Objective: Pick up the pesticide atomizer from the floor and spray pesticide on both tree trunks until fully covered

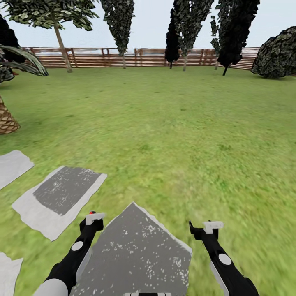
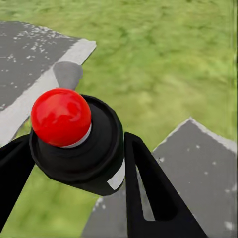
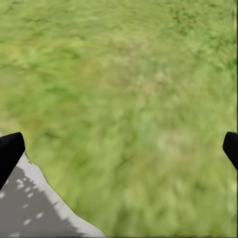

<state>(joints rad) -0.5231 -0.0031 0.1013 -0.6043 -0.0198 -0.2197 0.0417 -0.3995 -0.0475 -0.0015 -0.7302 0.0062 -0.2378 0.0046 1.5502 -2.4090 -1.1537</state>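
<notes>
Item, nearest: pesticide atomizer (image 2: 77, 141), red-capped, clamped between left gripper (image 1: 93, 218) fingers above grey paving slab (image 1: 135, 250); right gripper (image 1: 206, 227) spread empty; far trees (image 1: 187, 24) by fence (image 1: 139, 56)—carry upright, approach before spraying.

The atomizer's red cap (image 2: 61, 117) is looking shiny and smooth; the wooden fence (image 1: 139, 57) is showing slats; grey paving slabs (image 1: 61, 193) are looking rough.

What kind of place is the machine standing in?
Seemingly a fenced garden: a wide green grass lawn, a brown slatted wooden fence along the far edge, and dark leafy trees standing before it.
</notes>
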